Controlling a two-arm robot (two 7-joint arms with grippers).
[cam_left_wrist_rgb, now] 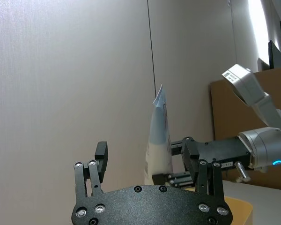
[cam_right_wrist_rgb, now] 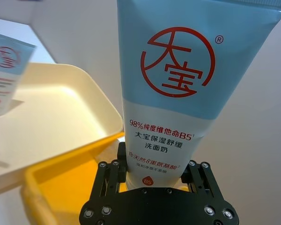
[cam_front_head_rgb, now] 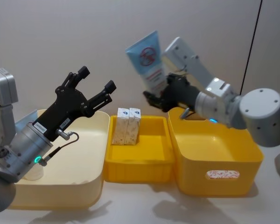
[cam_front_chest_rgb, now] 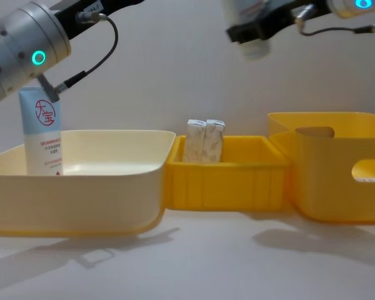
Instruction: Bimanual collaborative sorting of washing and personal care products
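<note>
Nearest the robot, a second tube (cam_front_chest_rgb: 42, 131) stood upright on its cap in the cream bin (cam_front_head_rgb: 91, 154). Above that bin the left tool (cam_front_head_rgb: 94, 85) hung with its fingers spread and empty. In the small yellow bin (cam_front_head_rgb: 149, 161) two cartons (cam_front_head_rgb: 126, 126) stood touching. Farther back, the right tool (cam_right_wrist_rgb: 153, 169) was clamped on the cap end of the held tube (cam_front_head_rgb: 148, 61), raised above the bins. That tube looked light, soft-walled and glossy; its middle would probably squash, so the stiff cap end or crimp seemed safest.

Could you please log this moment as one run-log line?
right hand: holds tube aloft | left hand: open, raised | cartons: middle bin
</note>
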